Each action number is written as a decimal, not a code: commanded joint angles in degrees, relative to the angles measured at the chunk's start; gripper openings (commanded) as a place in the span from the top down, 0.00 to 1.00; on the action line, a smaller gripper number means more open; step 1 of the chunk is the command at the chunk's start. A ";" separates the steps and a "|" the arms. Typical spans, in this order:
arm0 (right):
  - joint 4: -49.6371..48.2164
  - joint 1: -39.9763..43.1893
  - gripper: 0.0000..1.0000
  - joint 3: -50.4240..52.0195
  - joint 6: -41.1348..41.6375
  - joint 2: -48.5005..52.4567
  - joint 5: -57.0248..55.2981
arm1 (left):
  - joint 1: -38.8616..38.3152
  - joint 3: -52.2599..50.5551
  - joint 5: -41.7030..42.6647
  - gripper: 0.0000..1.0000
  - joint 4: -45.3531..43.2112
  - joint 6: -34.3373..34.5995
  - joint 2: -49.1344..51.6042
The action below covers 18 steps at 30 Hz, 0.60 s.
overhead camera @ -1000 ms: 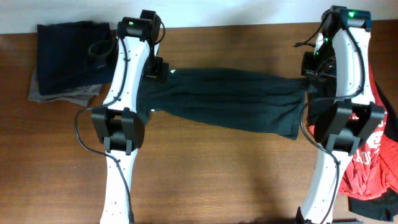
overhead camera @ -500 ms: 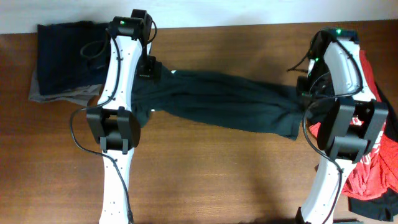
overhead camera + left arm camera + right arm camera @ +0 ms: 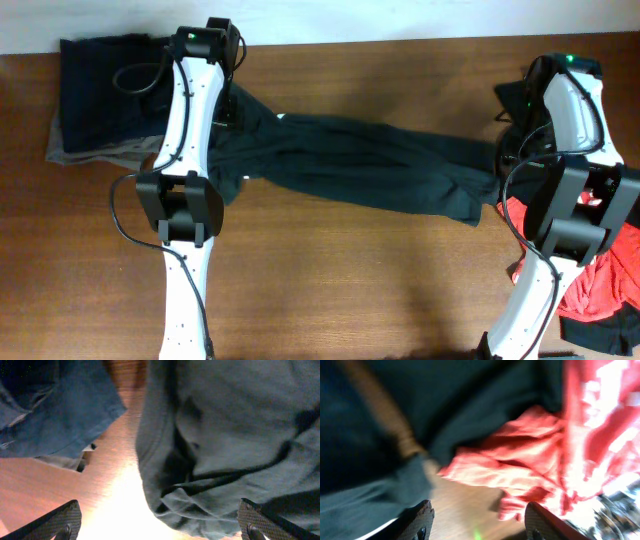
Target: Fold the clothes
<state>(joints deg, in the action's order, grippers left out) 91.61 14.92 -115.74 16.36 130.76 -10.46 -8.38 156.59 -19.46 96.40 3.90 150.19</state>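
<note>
The charcoal T-shirt (image 3: 370, 170) is lying across the wooden table (image 3: 350, 290) as a long, rumpled band, running from the left arm's end to the right arm's end. The left gripper (image 3: 160, 522) is hovering over the band's left end with its fingers spread wide and nothing between them. The right gripper (image 3: 480, 520) is hanging over the band's right end, where the dark cloth is meeting the red T-shirt (image 3: 600, 280); that view is blurred, but its fingers are standing apart and no fabric is showing in the gap. A folded navy garment (image 3: 100, 90) is sitting on a grey one (image 3: 90, 152) at the table's upper left, right beside the charcoal shirt's left end.

The step in hand is looking like a pause between grasps: the shirt is gathered lengthwise but not yet folded short. The next move is probably calling for fresh grips on the band's ends, taking care that the right gripper is catching only dark cloth and not the red shirt beside it.
</note>
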 commanded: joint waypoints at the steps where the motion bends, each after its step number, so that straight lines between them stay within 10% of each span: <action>1: -1.53 -1.03 0.41 -1.70 -7.78 -0.44 14.53 | -2.16 1.22 7.19 0.02 -0.81 -2.62 -0.85; 6: -4.92 -2.27 0.59 -1.68 -14.45 -0.44 26.36 | -5.31 1.70 25.57 0.25 -4.44 -6.56 -0.76; 12: -9.35 -4.17 0.83 -0.20 -14.45 -0.09 26.38 | -6.21 1.70 30.40 0.76 -6.27 -5.22 2.71; 18: -12.37 -6.25 0.92 2.40 -14.38 -0.09 26.38 | -6.14 1.68 34.25 0.90 -6.05 -5.22 7.08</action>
<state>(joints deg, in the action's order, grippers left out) 79.46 9.98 -114.67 2.59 130.76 14.61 -15.20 157.42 10.83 90.08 -1.06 154.10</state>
